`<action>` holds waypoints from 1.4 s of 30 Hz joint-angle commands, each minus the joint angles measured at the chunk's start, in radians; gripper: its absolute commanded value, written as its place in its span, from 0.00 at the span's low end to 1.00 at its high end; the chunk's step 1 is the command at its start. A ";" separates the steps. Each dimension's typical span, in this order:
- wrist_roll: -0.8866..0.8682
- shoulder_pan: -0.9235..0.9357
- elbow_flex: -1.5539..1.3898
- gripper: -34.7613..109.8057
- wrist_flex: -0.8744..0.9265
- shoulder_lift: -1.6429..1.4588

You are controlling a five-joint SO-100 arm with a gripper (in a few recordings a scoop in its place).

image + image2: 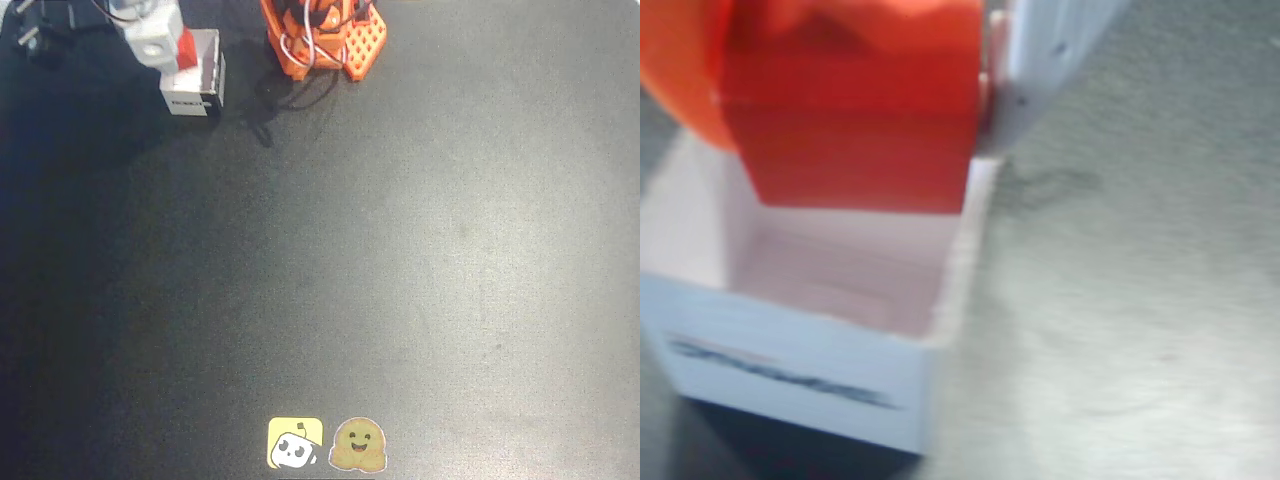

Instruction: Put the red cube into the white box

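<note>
Grasping the small bright red cube [855, 130], the jaws hold it directly above the open white cardboard box [800, 370] on the dark tabletop [400, 250].

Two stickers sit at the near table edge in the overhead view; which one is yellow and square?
The left sticker: a yellow square with a white cartoon figure. The right sticker is a brown, rounded smiling blob.

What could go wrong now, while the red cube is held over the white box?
1. The red cube hangs close to the white box's right wall in the wrist view; released here, it might catch that rim.
2. The box looks light, and the gripper is very near it, so a small push might shift it.
</note>
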State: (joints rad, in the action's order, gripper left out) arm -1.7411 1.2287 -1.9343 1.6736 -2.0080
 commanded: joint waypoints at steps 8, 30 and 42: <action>0.054 0.005 0.002 0.31 0.008 -0.025; 0.227 0.002 -0.069 0.24 -0.110 -0.112; 0.463 -0.575 -0.143 0.24 -0.413 -0.239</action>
State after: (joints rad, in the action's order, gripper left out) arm -1.3131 0.8130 -2.0509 1.3284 -2.1767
